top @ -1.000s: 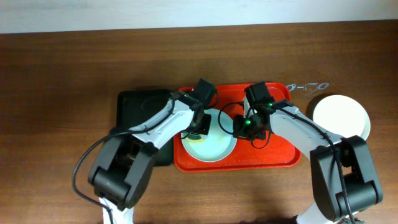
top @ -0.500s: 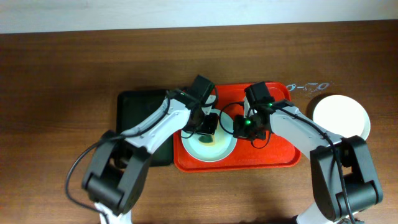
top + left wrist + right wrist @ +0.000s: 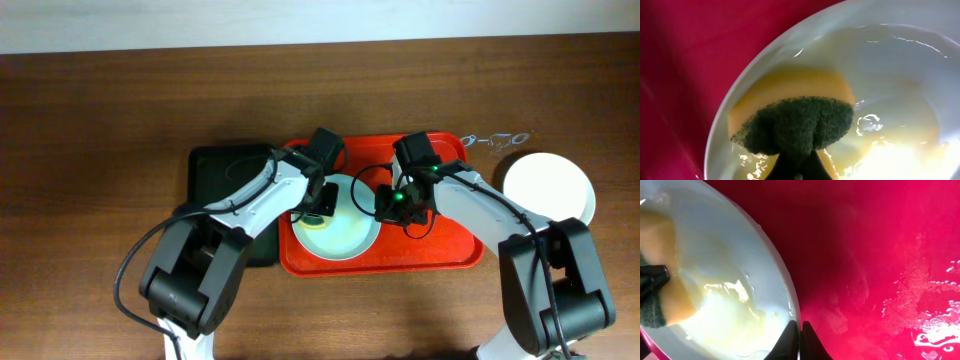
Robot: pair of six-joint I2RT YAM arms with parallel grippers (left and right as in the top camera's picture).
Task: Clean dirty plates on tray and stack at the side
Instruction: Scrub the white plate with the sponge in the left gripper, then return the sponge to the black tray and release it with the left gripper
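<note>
Dirty plate on tray | sponge on it | black tray beside

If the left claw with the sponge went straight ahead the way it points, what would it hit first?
The plate: the sponge in the left gripper seems pressed against its inside, though depth is unclear.

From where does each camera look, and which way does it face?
Overhead: above the table, facing down at the flat red-orange plastic tray; both arms show.
Left wrist: on the left gripper, facing the green-and-yellow sponge it clamps; dark fingertips show.
Right wrist: on the right gripper, facing down; shut fingertips pinch the rim of the pale glossy round plate.
All three share that plate.
</note>
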